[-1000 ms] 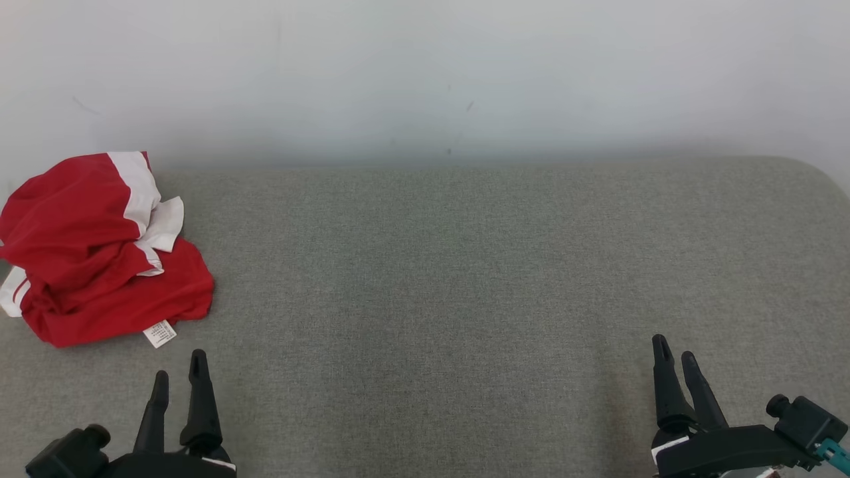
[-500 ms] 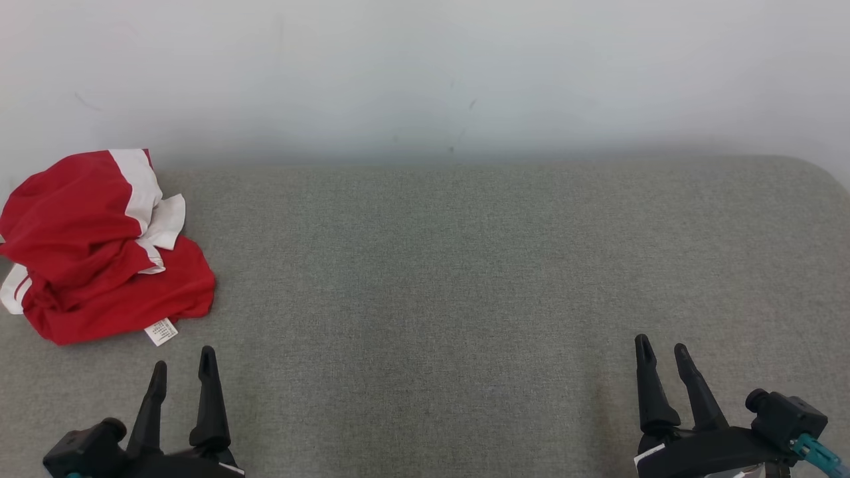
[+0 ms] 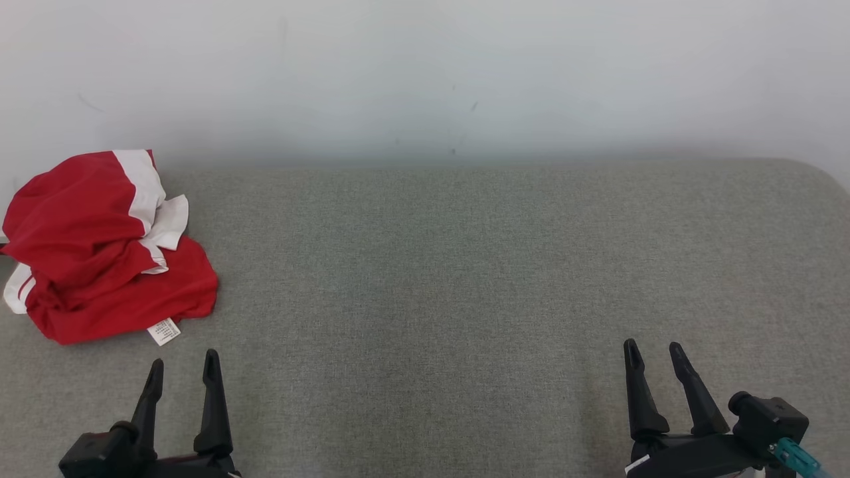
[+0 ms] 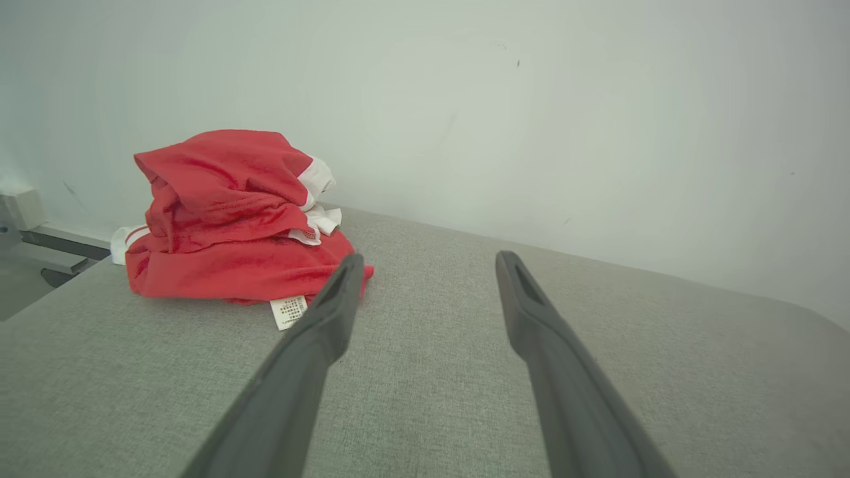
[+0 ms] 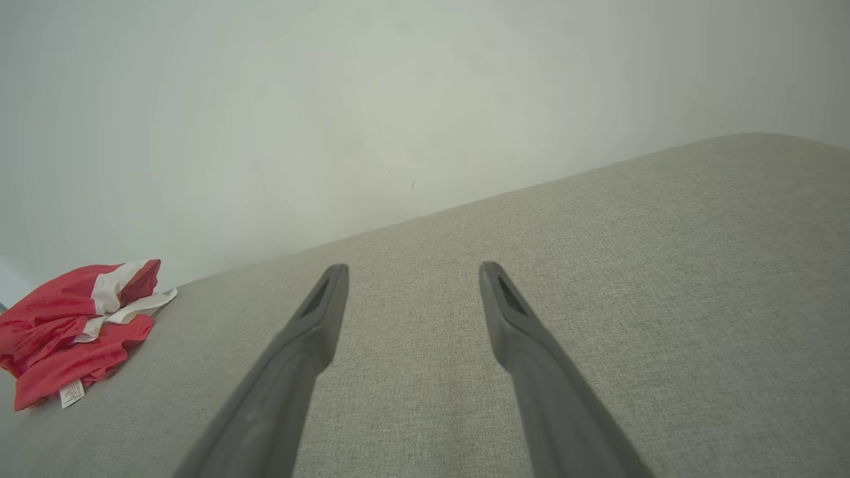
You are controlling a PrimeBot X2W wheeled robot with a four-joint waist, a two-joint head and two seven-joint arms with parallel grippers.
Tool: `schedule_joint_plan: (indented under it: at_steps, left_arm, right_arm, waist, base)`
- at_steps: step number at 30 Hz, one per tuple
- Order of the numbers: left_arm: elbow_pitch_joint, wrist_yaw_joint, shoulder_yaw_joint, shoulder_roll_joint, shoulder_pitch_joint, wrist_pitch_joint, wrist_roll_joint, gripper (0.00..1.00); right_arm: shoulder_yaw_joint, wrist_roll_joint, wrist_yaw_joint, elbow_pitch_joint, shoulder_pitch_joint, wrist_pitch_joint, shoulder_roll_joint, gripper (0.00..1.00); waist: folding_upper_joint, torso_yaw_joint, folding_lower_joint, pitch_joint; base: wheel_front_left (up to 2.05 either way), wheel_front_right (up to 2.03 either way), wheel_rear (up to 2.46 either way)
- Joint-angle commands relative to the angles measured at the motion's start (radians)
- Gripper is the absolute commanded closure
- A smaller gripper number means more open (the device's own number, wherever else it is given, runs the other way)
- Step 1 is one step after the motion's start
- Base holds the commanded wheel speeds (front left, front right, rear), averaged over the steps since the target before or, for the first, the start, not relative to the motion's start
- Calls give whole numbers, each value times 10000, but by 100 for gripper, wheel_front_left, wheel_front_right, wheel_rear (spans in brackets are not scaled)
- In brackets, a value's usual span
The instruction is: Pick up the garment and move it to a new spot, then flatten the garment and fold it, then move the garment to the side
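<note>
A crumpled red-and-white garment [image 3: 106,249] lies at the far left of the grey table [image 3: 465,265]. The left gripper [image 3: 184,368] and the right gripper [image 3: 654,355] hover apart, jaws spread, empty.

Counted on inspection: one red-and-white garment [image 3: 99,255] (crumpled, one white label [image 3: 164,330] showing), one grey padded surface [image 3: 465,279], one pale wall [image 3: 425,73], and two grippers, left gripper [image 3: 182,368] and right gripper [image 3: 654,355].

Fingers [image 3: 212,398] spread on left gripper [image 3: 184,358] and right gripper [image 3: 653,344].
</note>
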Motion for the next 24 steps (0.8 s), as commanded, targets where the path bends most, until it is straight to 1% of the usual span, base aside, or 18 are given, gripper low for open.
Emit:
schedule_joint_plan:
  at_steps: [1, 8, 16, 21, 24]
  left_arm:
    - [-129, 15, -17, 83, 7, -89, 275, 0]
    - [-235, 92, -76, 177, 103, -254, 867, 0]
    - [-240, 70, -50, 236, 148, -422, 1388, 0]
    - [-189, -66, 32, 145, 198, -532, 1526, 0]
    - [-237, -25, -2, 93, 259, -557, 1684, 0]
  right_arm:
    - [19, -280, -11, -97, 14, -96, -46, 0]
    - [-40, -987, -12, -113, 66, -249, -38, 0]
    - [-140, -1678, -14, -169, 110, -418, -26, 0]
    - [-196, -2035, -14, -212, 150, -522, -16, 0]
    - [-188, -2175, -14, -220, 166, -553, -12, 0]
  waist:
    - [0, 6, -1, 2]
    - [0, 9, -1, -13]
    - [0, 25, -1, -24]
    - [0, 37, -1, -29]
    - [0, 38, -1, -39]
  base:
    - [0, 0, 0]
    - [0, 0, 0]
    - [0, 0, 0]
    - [0, 0, 0]
    - [0, 0, 0]
